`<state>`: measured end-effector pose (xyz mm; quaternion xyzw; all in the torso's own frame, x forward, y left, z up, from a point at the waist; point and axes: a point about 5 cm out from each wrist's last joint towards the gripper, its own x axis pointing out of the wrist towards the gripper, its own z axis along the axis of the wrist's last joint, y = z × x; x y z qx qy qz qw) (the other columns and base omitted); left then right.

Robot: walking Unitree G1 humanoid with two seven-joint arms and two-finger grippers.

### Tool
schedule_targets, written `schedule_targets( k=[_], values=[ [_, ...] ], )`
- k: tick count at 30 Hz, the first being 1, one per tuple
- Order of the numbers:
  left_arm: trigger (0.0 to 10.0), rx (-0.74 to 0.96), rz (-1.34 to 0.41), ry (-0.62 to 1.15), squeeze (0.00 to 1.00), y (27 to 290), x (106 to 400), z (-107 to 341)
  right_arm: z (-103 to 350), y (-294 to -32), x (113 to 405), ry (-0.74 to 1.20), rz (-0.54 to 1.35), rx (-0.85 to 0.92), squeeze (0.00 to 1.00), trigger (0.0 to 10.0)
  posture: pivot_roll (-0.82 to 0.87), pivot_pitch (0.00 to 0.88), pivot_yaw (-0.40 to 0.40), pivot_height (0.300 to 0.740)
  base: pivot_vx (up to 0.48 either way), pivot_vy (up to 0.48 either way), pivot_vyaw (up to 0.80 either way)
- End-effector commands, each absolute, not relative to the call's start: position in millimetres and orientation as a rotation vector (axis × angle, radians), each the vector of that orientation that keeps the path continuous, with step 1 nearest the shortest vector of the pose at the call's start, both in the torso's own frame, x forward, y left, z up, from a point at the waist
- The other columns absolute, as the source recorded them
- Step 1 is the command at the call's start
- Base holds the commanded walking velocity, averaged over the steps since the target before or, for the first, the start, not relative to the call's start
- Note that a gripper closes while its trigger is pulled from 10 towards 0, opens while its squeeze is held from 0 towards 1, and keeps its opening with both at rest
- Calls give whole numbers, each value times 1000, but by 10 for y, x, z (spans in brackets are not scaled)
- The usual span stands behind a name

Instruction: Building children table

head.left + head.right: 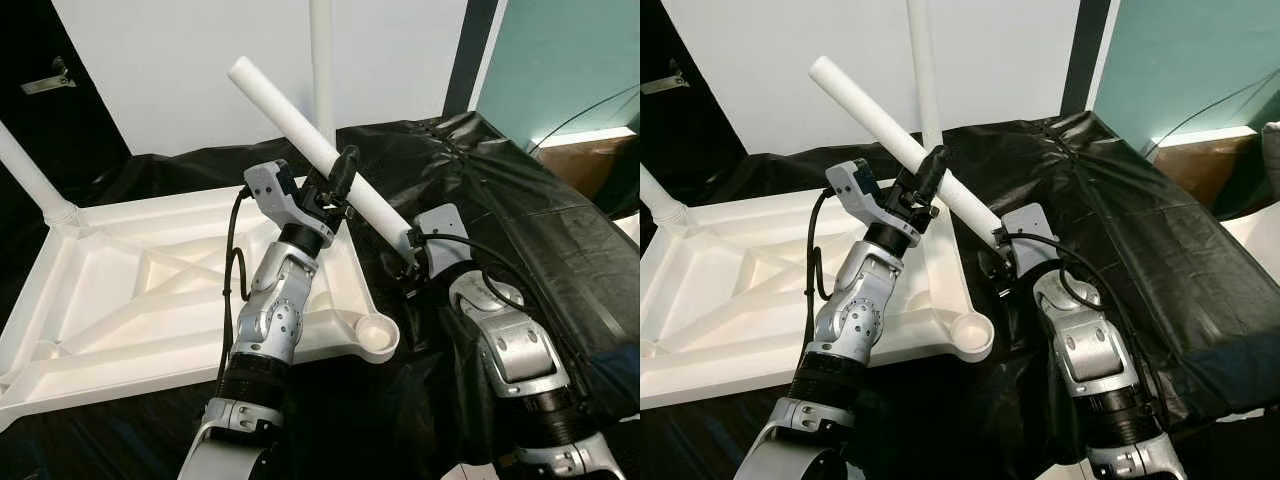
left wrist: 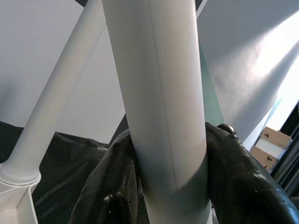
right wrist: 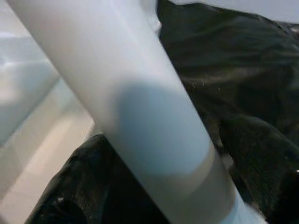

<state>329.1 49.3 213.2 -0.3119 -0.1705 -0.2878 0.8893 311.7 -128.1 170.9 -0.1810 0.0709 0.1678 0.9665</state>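
Note:
A white children's table top (image 1: 150,290) lies upside down on black sheeting. Upright white legs stand in its far left corner (image 1: 30,175) and far right corner (image 1: 321,60). The near right corner socket (image 1: 377,335) holds nothing. A loose white leg (image 1: 290,115) slants above that side, upper end to the left. My left gripper (image 1: 338,182) is shut around its middle; in the left wrist view the black fingers (image 2: 238,172) clasp the tube (image 2: 159,93). My right gripper (image 1: 408,248) is open around the leg's lower end (image 3: 140,107), just past the table's right edge.
Black plastic sheeting (image 1: 520,200) covers the raised surface to the right and the floor in front. A white panel (image 1: 200,60) stands behind the table. A cardboard box (image 1: 600,160) sits at the far right by a teal wall.

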Motion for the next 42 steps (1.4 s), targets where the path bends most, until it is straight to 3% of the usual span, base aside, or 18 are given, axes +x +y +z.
schedule_targets(
  k=[1,2,11,12,13,14,15,16,17,20,27,31,32,33,34,40,41,42],
  values=[
    [0,-652,-667,-387,0,428,3240,2166,1718,-1274,3149,148,360,-362,0,4824,-104,0,47,740,0,0,0],
    [0,-648,-665,-389,0,440,3240,2168,1723,-1284,3178,152,368,-367,0,0,-104,0,48,740,0,0,0],
    [0,-638,-682,-391,0,439,3220,2165,1733,-1296,3191,154,383,-379,0,0,-98,0,49,740,0,0,0],
    [0,-641,-705,-394,792,423,3201,2173,1732,-1298,3183,154,383,-375,0,0,-100,0,51,740,0,0,0],
    [0,-655,-729,-400,1000,411,3178,2186,1729,-1298,3178,154,384,-368,0,0,-102,0,53,740,0,0,0],
    [0,-655,-729,-400,1000,411,3178,2186,1729,-1298,3178,154,384,-368,0,0,-102,0,53,740,0,0,0],
    [4549,-676,-754,-410,1000,403,3152,2210,1726,-1297,3171,153,382,-362,0,0,-103,0,54,740,0,0,0],
    [4549,-676,-754,-410,1000,403,3152,2210,1726,-1297,3171,153,382,-362,0,0,-103,0,54,740,0,0,0],
    [10000,-697,-786,-422,1000,392,3123,2250,1728,-1295,3161,150,376,-350,0,0,-106,0,56,740,0,0,0],
    [10000,-708,-838,-424,1000,373,3089,2311,1740,-1297,3152,141,358,-328,0,0,-111,4,59,740,0,0,0],
    [10000,-772,-1181,-409,953,521,2875,2391,1815,-1389,3126,93,244,-309,0,0,-130,14,69,740,0,0,0],
    [10000,-468,-1451,-259,976,644,2688,2104,1937,-1353,3101,5,208,-370,0,0,-134,14,67,740,0,0,0],
    [10000,-468,-1451,-259,976,644,2688,2104,1937,-1353,3101,5,208,-370,0,0,-134,14,67,740,0,0,0],
    [10000,-391,-1483,-221,984,673,2666,2024,1968,-1333,3092,-17,209,-380,0,2196,-134,14,68,740,0,0,0],
    [10000,-281,-1525,-164,988,728,2637,1902,2003,-1294,3076,-40,219,-381,0,10000,-132,14,67,740,0,0,0],
    [10000,-137,-1626,-20,973,942,2529,1721,2080,-1148,3018,-100,277,-392,0,10000,-126,15,68,740,0,0,0],
    [10000,-130,-1649,7,859,1016,2494,1726,2091,-1121,3007,-108,288,-388,0,10000,-119,14,66,740,0,0,0],
    [10000,-130,-1649,7,859,1016,2494,1726,2091,-1121,3007,-108,288,-388,0,10000,-119,14,66,740,0,0,0]
  ],
)
